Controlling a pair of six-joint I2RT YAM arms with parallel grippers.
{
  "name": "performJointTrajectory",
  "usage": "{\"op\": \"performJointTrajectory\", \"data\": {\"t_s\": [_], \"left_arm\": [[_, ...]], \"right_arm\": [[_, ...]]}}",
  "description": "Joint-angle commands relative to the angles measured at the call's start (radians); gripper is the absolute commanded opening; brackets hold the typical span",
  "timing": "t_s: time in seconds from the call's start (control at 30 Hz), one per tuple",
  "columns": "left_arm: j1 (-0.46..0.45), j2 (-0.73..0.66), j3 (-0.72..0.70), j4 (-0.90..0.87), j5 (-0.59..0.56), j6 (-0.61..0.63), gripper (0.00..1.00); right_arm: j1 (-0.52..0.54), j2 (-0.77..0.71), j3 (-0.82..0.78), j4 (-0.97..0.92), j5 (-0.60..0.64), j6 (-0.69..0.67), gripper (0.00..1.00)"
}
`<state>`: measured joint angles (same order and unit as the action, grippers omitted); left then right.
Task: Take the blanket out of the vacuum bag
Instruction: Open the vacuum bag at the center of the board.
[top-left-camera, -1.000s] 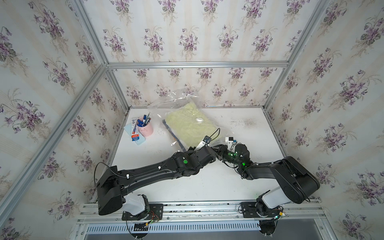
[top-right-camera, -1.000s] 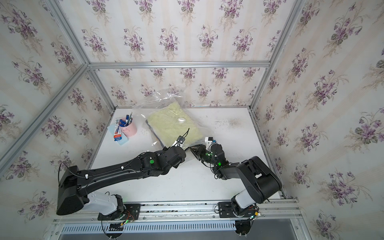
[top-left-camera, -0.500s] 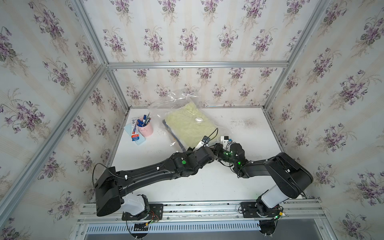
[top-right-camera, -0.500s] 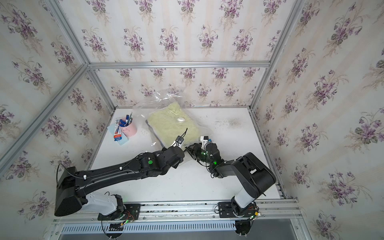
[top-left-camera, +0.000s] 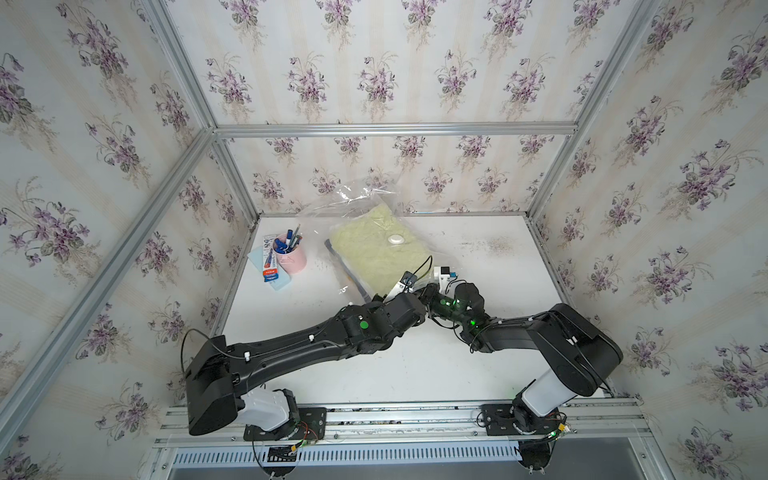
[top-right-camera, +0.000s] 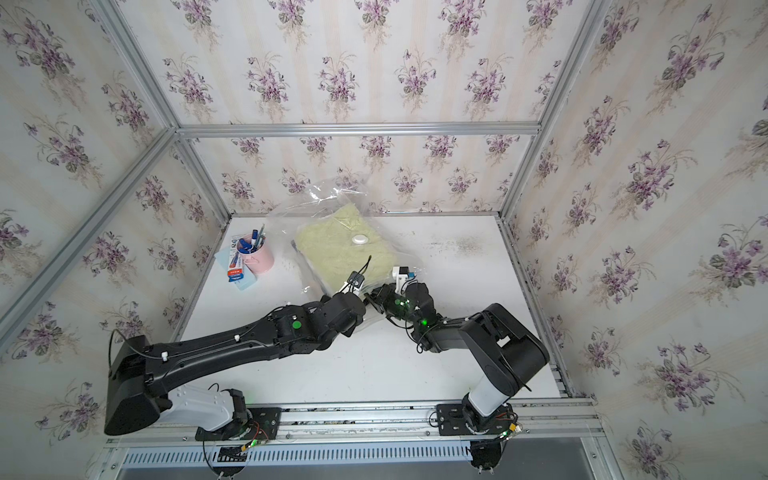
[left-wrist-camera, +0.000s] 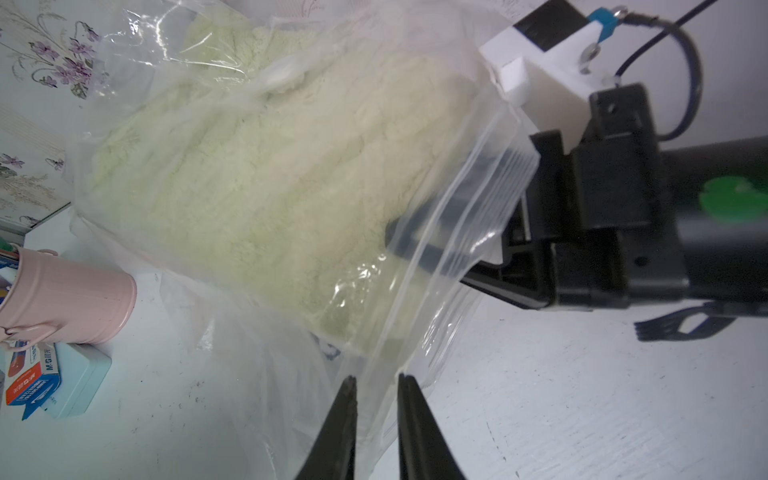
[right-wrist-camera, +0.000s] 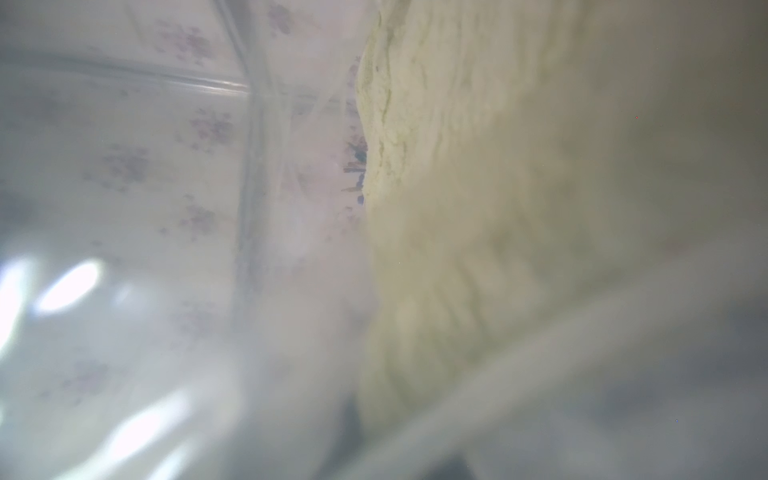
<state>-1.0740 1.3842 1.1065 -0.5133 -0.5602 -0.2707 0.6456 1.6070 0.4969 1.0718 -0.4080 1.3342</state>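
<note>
The clear vacuum bag (top-left-camera: 358, 198) lies at the middle back of the table, with the pale yellow-green blanket (top-left-camera: 374, 255) inside and a round white valve (top-left-camera: 395, 239) on top. In the left wrist view my left gripper (left-wrist-camera: 376, 380) is shut on the bag's near zip edge (left-wrist-camera: 478, 187), with plastic pinched between its fingertips. My right gripper (top-left-camera: 424, 291) reaches into the bag mouth from the right. One of its fingers (left-wrist-camera: 419, 245) shows through the plastic against the blanket (left-wrist-camera: 270, 187). The right wrist view is blurred, filled by blanket (right-wrist-camera: 478, 208) and plastic; its jaws do not show clearly.
A pink cup of pens (top-left-camera: 291, 257) and a small stationery box (top-left-camera: 272, 272) stand at the back left, close to the bag. The white table (top-left-camera: 490, 266) is fenced by patterned walls and metal posts. Both arms cross low over the table's middle.
My right gripper has pushed left, deeper into the bag mouth toward the blanket. The left gripper has kept its pinch on the bag edge and hardly moved.
</note>
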Motion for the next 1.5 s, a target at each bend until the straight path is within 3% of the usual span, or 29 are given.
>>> {"op": "performJointTrajectory", "data": {"t_s": [0.0, 0.47, 0.63, 1.03, 1.17, 1.23, 1.3, 1.4, 1.47], "left_arm": [[0.004, -0.014, 0.0, 0.01, -0.015, -0.003, 0.21], [0.01, -0.032, -0.027, 0.013, -0.005, -0.015, 0.21], [0.009, -0.024, -0.031, 0.014, 0.002, -0.015, 0.21], [0.009, -0.027, -0.057, 0.03, 0.033, -0.029, 0.22], [0.008, -0.027, -0.08, 0.048, 0.075, -0.01, 0.42], [0.005, -0.046, -0.103, 0.05, 0.079, 0.001, 0.63], [0.003, -0.084, -0.136, 0.06, 0.106, 0.027, 0.77], [0.002, -0.134, -0.178, 0.058, 0.141, 0.066, 0.87], [0.0, -0.141, -0.193, 0.05, 0.129, 0.074, 0.87]], "right_arm": [[0.009, -0.013, 0.027, 0.008, -0.016, 0.009, 0.2], [0.009, -0.009, -0.016, -0.032, 0.003, -0.007, 0.41], [0.007, 0.0, -0.024, -0.056, 0.005, -0.018, 0.56], [-0.026, 0.029, -0.036, -0.053, 0.015, -0.023, 0.59], [-0.035, 0.064, -0.012, -0.042, 0.014, -0.022, 0.59], [-0.036, 0.082, 0.003, -0.03, 0.006, -0.021, 0.58], [-0.036, 0.094, 0.011, -0.024, -0.002, -0.019, 0.57], [-0.037, 0.1, 0.017, -0.02, -0.004, -0.016, 0.56], [-0.037, 0.103, 0.021, -0.018, -0.007, -0.015, 0.55]]}}
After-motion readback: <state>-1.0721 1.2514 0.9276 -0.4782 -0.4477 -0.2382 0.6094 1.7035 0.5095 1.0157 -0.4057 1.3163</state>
